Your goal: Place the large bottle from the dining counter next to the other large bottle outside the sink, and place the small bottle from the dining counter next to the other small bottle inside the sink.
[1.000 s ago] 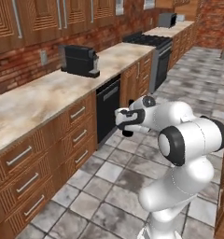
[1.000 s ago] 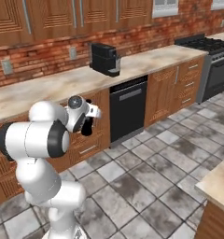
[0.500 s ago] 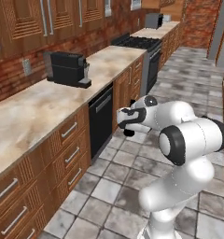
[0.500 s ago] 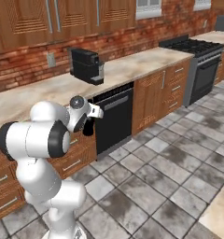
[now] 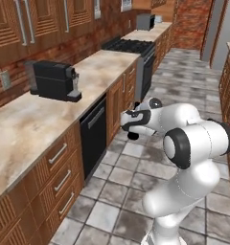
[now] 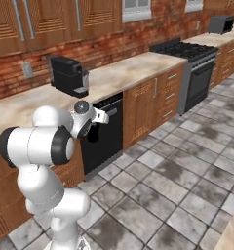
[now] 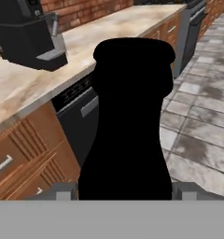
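1. The two-finger gripper (image 7: 125, 191) clasped the tall near-black cola-style bottle (image 7: 128, 121), its base cut off.
2. The bottle's bulk sat between the fingertips.
3. A black coffee machine (image 5: 54, 80) stood on the marbled wall counter (image 5: 30, 129).

arm (image 5: 193, 158): was white, fat and round, made of smooth, shiny tube parts
joints: had dark grey rings and round caps where the parts met
big joint: showed one white round cap with a black ring on its side
hand (image 6: 92, 119): was white and boxy, with a small grey round cap on top
dark part under hand: was black; may have been part of the hand, too blurry to tell
base: was white and rounded at the bottom
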You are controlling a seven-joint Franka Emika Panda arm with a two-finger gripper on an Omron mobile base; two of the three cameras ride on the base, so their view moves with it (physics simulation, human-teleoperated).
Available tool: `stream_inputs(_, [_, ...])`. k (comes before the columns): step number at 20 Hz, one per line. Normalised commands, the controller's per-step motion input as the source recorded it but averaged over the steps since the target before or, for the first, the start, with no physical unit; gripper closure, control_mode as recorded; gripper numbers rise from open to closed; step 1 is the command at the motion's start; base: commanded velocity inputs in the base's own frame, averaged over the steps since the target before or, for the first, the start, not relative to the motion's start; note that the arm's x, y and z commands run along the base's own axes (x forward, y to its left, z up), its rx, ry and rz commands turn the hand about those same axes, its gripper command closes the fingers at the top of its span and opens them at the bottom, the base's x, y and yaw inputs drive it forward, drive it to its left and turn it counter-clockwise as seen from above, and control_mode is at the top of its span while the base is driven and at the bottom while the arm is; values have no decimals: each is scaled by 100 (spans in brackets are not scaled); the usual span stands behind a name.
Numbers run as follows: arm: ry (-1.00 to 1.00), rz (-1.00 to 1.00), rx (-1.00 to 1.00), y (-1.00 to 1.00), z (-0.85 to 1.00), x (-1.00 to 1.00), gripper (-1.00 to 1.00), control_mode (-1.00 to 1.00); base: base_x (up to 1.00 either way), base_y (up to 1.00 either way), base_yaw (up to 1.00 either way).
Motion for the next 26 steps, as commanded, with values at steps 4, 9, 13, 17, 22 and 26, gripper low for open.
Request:
stream_inputs(4, [0, 0, 0, 0, 0, 0, 100, 100, 48, -6, -16])
stream_inputs(9, [0, 0, 0, 0, 0, 0, 100, 100, 42, -9, -15])
stream_inputs(13, [0, 0, 0, 0, 0, 0, 100, 100, 44, -11, -15])
stream_inputs(17, [0, 0, 0, 0, 0, 0, 100, 100, 45, -14, -17])
stream_inputs(22, [0, 0, 0, 0, 0, 0, 100, 100, 44, -18, -17])
stream_inputs(26, [0, 0, 0, 0, 0, 0, 100, 100, 35, -24, -17])
